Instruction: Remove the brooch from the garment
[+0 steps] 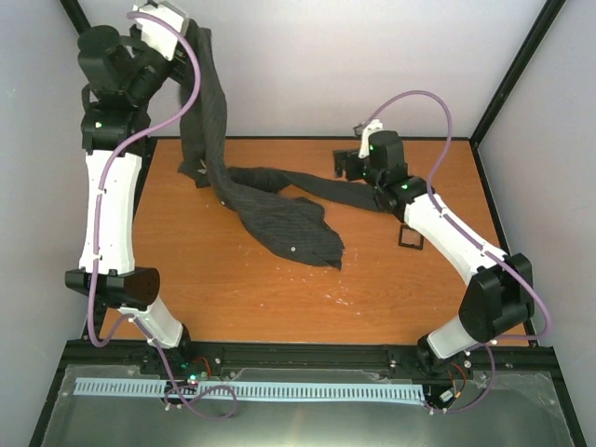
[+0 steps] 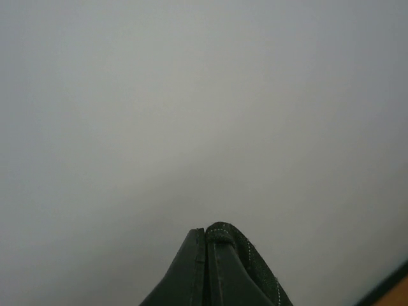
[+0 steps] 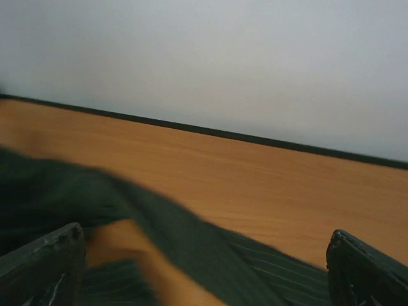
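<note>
The right gripper [image 3: 204, 237], jaws spread wide, hangs well above the table near the dark garment [image 1: 279, 219], which lies on the table [image 1: 233, 289] from 10 o'clock toward 4. The left gripper [image 2: 205, 233], high at 11 o'clock, is clamped on the garment's upper end. The brooch cannot be made out. The right arm looks nearer the flat cloth, where it probably sits.
</note>
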Controlling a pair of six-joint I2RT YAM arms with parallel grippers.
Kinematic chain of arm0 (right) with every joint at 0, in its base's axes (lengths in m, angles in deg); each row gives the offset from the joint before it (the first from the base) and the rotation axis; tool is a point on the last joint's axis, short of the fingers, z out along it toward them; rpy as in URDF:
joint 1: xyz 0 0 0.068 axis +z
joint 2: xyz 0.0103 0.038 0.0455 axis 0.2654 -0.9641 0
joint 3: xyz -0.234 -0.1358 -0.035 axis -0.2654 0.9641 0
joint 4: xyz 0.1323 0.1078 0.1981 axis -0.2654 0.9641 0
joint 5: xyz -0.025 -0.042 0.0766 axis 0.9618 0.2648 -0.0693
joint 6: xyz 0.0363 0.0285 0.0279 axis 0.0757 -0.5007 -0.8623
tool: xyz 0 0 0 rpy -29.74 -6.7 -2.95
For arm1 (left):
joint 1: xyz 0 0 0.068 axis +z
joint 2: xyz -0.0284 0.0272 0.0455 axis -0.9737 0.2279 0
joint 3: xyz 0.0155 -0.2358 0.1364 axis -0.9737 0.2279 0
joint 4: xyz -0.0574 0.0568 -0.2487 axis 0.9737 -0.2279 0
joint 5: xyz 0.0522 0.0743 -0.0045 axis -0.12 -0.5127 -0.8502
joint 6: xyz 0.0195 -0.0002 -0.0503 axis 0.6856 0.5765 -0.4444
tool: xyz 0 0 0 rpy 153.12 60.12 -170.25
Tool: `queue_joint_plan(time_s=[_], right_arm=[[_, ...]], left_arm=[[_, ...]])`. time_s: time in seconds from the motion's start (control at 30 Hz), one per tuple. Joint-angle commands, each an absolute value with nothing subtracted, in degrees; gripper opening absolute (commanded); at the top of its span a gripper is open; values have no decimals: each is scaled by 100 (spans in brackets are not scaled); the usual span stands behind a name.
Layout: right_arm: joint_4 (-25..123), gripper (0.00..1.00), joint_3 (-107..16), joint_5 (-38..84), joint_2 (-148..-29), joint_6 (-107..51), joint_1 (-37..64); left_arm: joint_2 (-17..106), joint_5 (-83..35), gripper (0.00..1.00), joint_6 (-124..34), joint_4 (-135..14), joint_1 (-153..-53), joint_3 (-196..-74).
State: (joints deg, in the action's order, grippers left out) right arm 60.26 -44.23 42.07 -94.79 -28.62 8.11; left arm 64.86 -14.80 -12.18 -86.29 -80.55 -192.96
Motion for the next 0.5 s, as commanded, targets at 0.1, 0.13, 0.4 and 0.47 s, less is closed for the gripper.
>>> queue_joint_plan(time_s=[0.1,0.13,0.4,0.47], right_arm=[[4328,100,-4551,757,-9456,-2211,1563],[4334,100,-4648,615,-9533,-2111,1715],[4442,100,-5657,860,-10483,-1884,2589],[4357,100,-5898,1164,-10713,-1898,2722]], left_arm=[[6627,-877,1,-1307,-9411,-8429,-19302],[6670,-864,1,-1308,-9463,-8509,-19302],[6872,-827,1,-1395,-9618,-9059,-19276],[6903,-801,1,-1473,-9641,-9121,-19267]])
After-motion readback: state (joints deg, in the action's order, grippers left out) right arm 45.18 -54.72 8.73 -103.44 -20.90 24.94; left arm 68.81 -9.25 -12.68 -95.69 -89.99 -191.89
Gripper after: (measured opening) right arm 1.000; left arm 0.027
